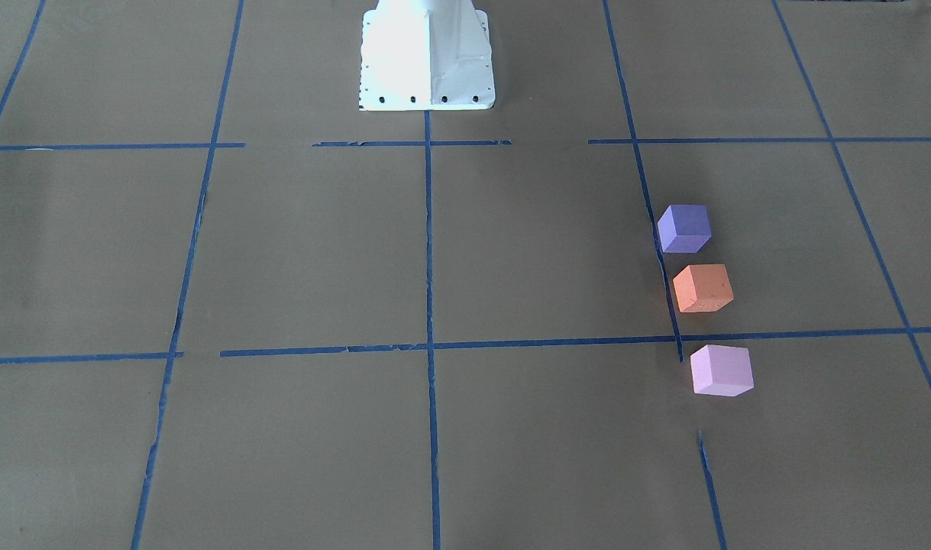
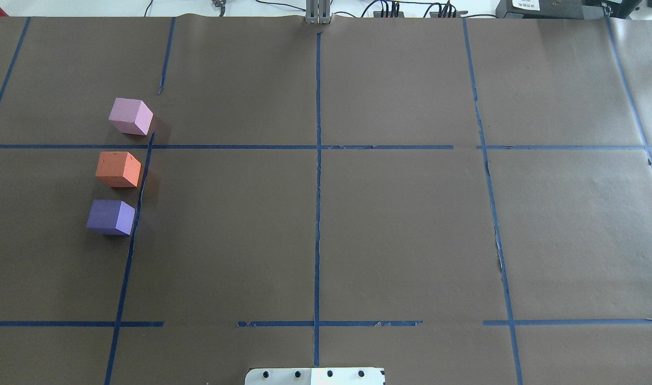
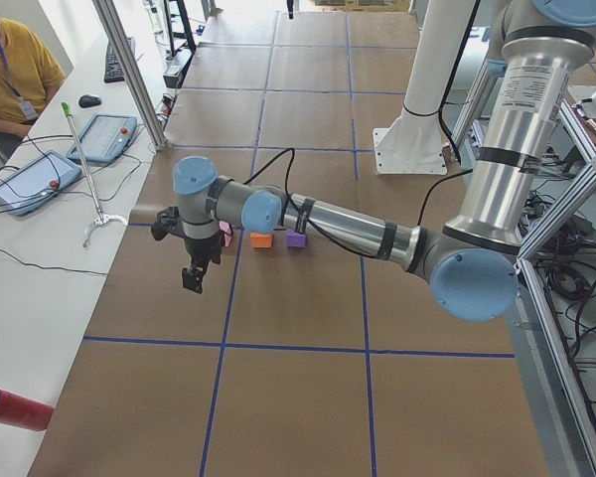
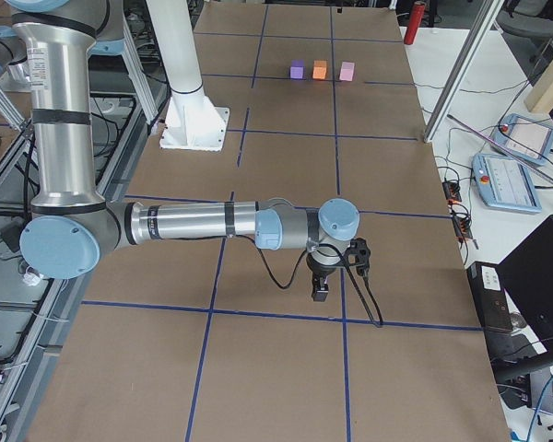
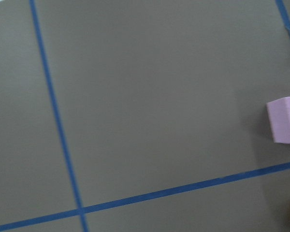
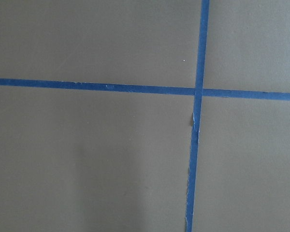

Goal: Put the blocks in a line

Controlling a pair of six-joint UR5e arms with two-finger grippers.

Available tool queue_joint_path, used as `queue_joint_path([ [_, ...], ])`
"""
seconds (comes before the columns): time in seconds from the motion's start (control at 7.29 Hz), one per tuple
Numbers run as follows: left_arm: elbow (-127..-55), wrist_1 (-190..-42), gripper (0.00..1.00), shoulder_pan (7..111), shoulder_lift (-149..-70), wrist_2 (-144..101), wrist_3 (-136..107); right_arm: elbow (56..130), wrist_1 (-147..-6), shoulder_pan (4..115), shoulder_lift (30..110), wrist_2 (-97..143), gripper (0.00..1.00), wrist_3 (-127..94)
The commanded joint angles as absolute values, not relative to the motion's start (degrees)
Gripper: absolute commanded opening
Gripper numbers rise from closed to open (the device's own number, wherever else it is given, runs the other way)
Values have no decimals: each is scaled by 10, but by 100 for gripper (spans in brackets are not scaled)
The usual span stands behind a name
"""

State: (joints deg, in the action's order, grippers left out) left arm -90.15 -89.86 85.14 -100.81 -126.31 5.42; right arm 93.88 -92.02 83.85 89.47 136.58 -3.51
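Three cubes stand in a near-straight row on the brown table, on my left side: violet-purple nearest my base, orange in the middle, pale pink farthest. They stand apart with small gaps, as the front-facing view also shows for the purple, orange and pink cubes. My left gripper hangs above the table just beyond the pink cube; it is open. The left wrist view shows the pink cube at its right edge. My right gripper hovers far from the cubes; it is open.
The white robot base stands at the table's middle near edge. Blue tape lines grid the table. A red cylinder lies on the side bench. An operator sits by teach pendants.
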Motion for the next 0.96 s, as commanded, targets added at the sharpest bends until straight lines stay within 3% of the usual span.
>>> queue_joint_path([
  [0.0,-885,-896,100,898,-950,-1286,148,939,-920,838,895,1366,100,-35],
  [0.82,-892,-896,100,898,-937,-1313,99,939,-920,838,895,1366,100,-35],
])
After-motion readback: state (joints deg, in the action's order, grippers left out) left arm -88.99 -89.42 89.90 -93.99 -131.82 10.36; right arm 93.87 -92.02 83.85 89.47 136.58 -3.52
